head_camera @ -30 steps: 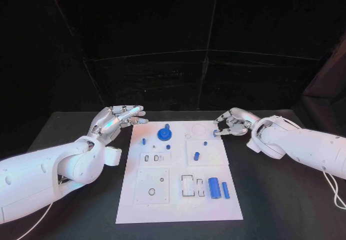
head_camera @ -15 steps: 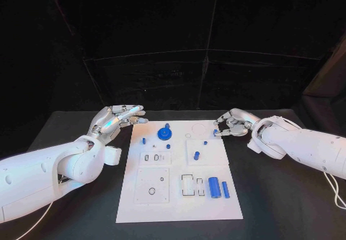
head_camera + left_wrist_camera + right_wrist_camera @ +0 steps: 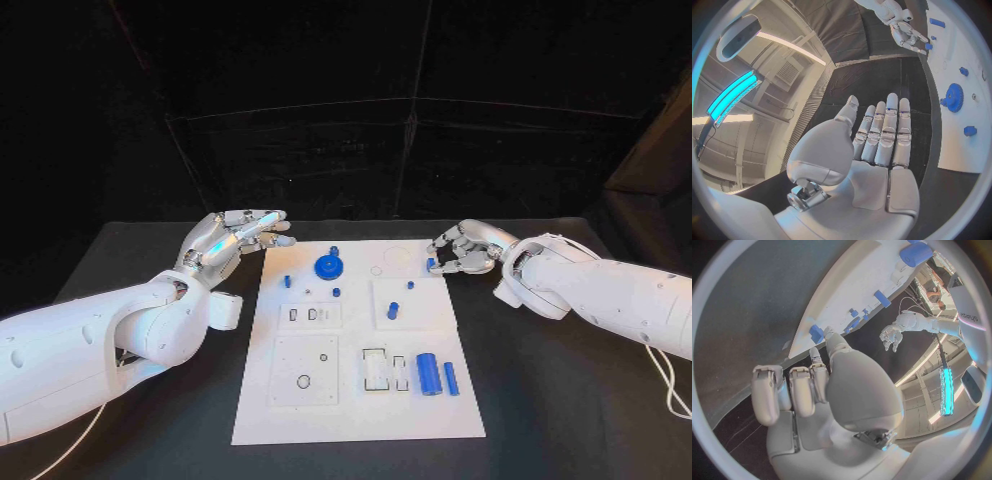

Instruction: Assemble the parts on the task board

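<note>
The head view lays out the whole task board [image 3: 361, 400] on the black bench [image 3: 562, 400], with the left robot hand [image 3: 231, 243] raised just beside the board's far left corner and the right robot hand [image 3: 464, 250] at its far right edge. The left wrist view adds what that angle lacks: the left robot hand's fingers [image 3: 886, 132] are straight, close side by side, thumb apart, holding nothing, hovering off the board's edge near the blue gear [image 3: 952, 97]. The right wrist view shows the right robot hand's fingers [image 3: 792, 390] curled inward, with a small blue part [image 3: 817, 333] right at the thumb tip on the board's edge.

From above, that same small blue part [image 3: 430, 264] sits between thumb and fingertips, so it looks pinched, though contact is hard to make out. The blue cylinder [image 3: 427, 374] and a thinner blue pin [image 3: 451, 380] lie near the board's near right area. The small pieces around the gear are too tiny to identify.

Compared with a second ago, the right robot hand has dipped very slightly toward the board; the left has stayed put.
</note>
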`<state>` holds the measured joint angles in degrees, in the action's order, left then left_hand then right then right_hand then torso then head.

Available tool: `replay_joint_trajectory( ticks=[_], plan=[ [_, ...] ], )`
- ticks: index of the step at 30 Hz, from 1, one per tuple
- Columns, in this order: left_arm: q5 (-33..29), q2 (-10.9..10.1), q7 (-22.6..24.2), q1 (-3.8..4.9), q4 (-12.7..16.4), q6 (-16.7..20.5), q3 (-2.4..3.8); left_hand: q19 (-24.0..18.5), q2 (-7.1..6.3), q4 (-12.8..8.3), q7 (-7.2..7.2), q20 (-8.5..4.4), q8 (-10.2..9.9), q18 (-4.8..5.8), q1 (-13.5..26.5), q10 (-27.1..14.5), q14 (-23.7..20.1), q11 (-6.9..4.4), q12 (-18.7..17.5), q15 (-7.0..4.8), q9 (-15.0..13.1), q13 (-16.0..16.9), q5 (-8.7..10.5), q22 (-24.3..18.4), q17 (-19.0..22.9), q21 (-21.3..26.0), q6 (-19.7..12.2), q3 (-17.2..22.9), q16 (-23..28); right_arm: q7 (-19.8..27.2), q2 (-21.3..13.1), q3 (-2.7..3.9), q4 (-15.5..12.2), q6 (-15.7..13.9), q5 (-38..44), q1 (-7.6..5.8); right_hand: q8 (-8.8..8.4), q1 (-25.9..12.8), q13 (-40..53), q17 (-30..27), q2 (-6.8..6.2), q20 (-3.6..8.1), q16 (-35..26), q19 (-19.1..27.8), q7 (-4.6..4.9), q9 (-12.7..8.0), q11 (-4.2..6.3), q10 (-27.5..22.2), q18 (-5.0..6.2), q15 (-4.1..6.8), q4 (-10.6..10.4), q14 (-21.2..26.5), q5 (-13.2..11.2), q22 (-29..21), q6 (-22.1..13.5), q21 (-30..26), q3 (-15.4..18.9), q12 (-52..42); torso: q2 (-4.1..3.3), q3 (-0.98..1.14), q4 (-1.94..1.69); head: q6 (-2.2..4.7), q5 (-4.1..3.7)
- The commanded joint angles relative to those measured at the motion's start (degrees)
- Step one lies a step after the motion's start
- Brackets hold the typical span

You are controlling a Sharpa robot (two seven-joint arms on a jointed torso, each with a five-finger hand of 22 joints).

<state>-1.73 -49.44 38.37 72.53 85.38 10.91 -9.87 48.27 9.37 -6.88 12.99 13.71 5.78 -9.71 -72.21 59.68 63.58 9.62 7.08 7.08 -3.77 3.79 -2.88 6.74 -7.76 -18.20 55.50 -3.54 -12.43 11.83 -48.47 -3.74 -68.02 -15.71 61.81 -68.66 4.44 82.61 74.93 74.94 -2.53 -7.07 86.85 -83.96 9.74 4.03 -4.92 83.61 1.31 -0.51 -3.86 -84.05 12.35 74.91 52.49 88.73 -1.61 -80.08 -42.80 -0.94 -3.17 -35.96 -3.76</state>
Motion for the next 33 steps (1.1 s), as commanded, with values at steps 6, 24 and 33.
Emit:
replay_joint_trajectory(
  ticks=[6, 24, 33],
  plan=[
    [0.2, 0.12, 0.33, 0.02, -0.05, -0.72, 0.05, 0.49, 0.39, -0.44, -0.01, 0.03, -0.31, -0.91, 0.01, 0.43, 0.41, 0.08, -0.27, -0.1, -0.03, 0.04, -0.21, -0.06, -0.08, 0.2, 0.4, 0.05, 0.34, -0.13, 0.44, 0.02, 0.28, 1.03, 0.31, 0.09, 1.09, 1.03, 6.16, 6.94, 2.09, 0.32, -0.13, -3.28, -0.26, 0.19, 0.52, -0.01, -0.42, 0.23, 1.65, -4.21, -1.97, 11.55, 2.38, -0.2, -1.63, -0.26, 0.0, -0.01, 0.0, -0.12, -0.04],
    [0.2, 0.12, 0.29, -0.01, -0.17, -0.69, 0.04, 0.52, 0.43, -0.52, 0.01, 0.02, -0.41, -0.89, 0.01, 0.42, 0.42, 0.1, -0.4, -0.09, 0.0, 0.01, -0.21, -0.11, -0.1, 0.24, 0.38, 0.09, 0.48, -0.86, 0.79, 0.03, 0.7, 1.05, 2.0, 0.81, 1.37, 1.18, 6.39, 7.28, 2.4, 0.47, 0.0, -3.51, -0.47, 0.15, 0.71, 0.17, -0.49, 0.39, 2.31, -4.29, -2.16, 11.85, 3.38, -0.08, -2.52, -0.49, 0.04, -0.01, -0.03, -0.35, -0.08],
    [0.2, 0.13, 0.25, -0.02, -0.21, -0.7, 0.04, 0.52, 0.43, -0.52, 0.01, 0.02, -0.41, -0.89, 0.01, 0.42, 0.42, 0.1, -0.4, -0.09, 0.0, 0.01, -0.21, -0.11, -0.1, 0.24, 0.38, 0.09, 0.48, -0.68, 0.93, 0.03, 0.78, -0.22, 1.55, 0.84, 1.83, -0.03, 6.8, 7.53, 3.67, 0.69, 0.09, -3.77, -0.93, 0.14, 1.07, 0.57, -0.57, 0.66, 2.01, -4.35, -2.22, 12.18, 5.03, 0.05, -3.71, -0.96, 0.03, -0.01, 0.03, -0.43, -0.11]
  ],
)
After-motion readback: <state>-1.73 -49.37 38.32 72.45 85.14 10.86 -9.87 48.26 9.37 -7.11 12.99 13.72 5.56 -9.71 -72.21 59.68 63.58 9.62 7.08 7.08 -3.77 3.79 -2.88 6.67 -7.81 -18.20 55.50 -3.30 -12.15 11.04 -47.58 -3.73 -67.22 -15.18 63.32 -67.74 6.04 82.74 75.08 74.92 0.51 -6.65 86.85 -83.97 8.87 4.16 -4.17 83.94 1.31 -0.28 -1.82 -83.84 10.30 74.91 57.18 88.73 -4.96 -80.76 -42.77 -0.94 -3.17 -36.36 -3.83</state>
